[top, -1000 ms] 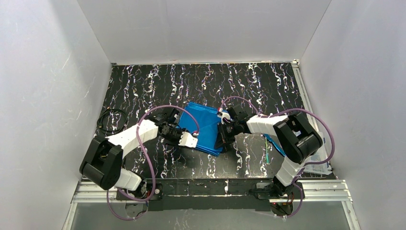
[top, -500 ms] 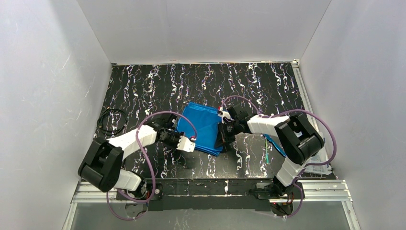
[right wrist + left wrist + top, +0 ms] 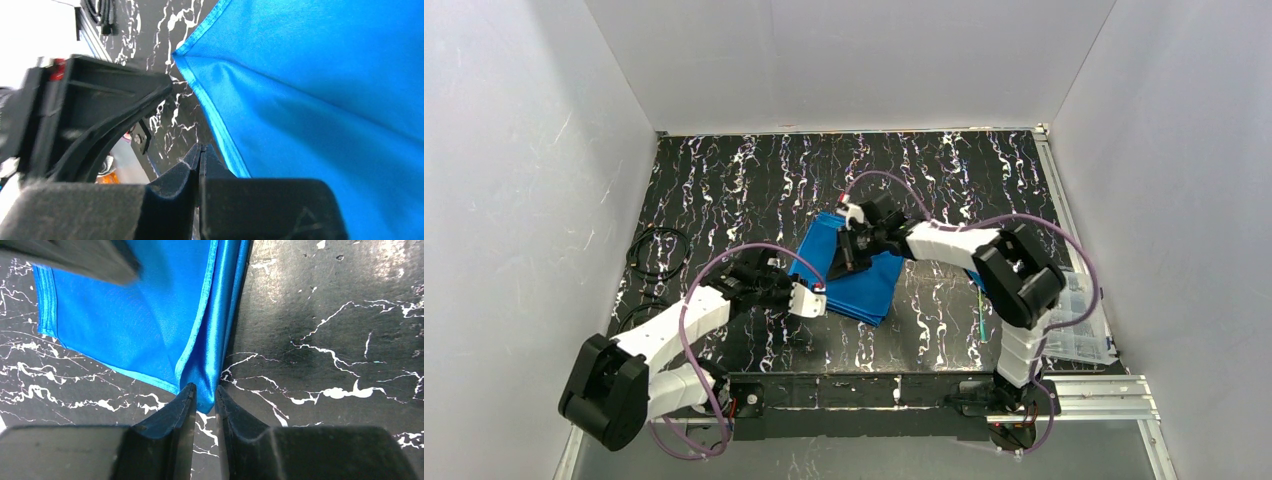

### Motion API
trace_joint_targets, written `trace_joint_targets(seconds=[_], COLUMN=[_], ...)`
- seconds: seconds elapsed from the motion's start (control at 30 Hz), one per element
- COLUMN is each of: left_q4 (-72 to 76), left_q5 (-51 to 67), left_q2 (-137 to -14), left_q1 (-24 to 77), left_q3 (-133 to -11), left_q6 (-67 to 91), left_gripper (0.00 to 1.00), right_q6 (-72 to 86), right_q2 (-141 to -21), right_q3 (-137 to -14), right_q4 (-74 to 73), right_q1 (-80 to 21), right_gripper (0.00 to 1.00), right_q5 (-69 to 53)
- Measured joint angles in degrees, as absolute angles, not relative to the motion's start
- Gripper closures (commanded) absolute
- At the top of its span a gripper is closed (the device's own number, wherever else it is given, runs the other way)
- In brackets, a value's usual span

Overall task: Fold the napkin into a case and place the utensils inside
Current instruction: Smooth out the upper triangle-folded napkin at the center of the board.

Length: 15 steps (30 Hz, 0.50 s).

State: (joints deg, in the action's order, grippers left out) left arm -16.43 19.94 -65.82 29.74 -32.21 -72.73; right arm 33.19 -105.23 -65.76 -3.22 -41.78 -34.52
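The blue napkin (image 3: 869, 285) lies folded in layers on the black marbled table. My left gripper (image 3: 816, 298) is at its near left corner. In the left wrist view the jaws (image 3: 205, 390) are closed narrowly on the corner tip of the napkin (image 3: 140, 315). My right gripper (image 3: 849, 248) is over the middle of the napkin. In the right wrist view its fingers (image 3: 200, 148) are pressed together with no cloth showing between them, and the napkin's (image 3: 325, 100) hem runs just beside the right finger. The utensils (image 3: 981, 312) lie right of the napkin, partly under the right arm.
A black cable coil (image 3: 656, 250) lies at the table's left edge. A clear plastic box (image 3: 1079, 325) sits at the right edge. White walls close in three sides. The left gripper's body (image 3: 100, 110) shows close by in the right wrist view.
My right gripper has moved left and away from me, from the napkin's right edge to over its middle. The left arm's elbow pulled back toward the base while its gripper stayed at the near left corner.
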Motion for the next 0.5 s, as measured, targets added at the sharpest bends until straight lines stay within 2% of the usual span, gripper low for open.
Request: trace_joint_targets(seconds=[0.2, 0.23, 0.3, 0.5], left_q4=[-17.0, -16.5, -14.9, -11.0], left_q5=[20.3, 20.3, 20.3, 20.7], left_q2=[-61.9, -61.3, -60.6, -62.0], left_q1=[29.7, 29.7, 29.7, 29.0], left_q3=[-30.7, -29.8, -28.0, -26.3], left_q6=[-72.2, -72.2, -72.3, -73.2], left_gripper=[0.76, 0.73, 0.51, 0.48], right_q6=[37.2, 37.6, 38.8, 40.4], right_q2=[-115.2, -116.2, -117.5, -117.8], right_q3=[-67.9, -67.9, -67.9, -67.9], right_q4=[0.4, 0.8, 1.4, 3.7], right_q1=[-46.9, -47.5, -48.4, -48.7], right_gripper=[0.93, 0.93, 0.93, 0.93], right_q5=[-34.7, -34.7, -34.9, -34.9])
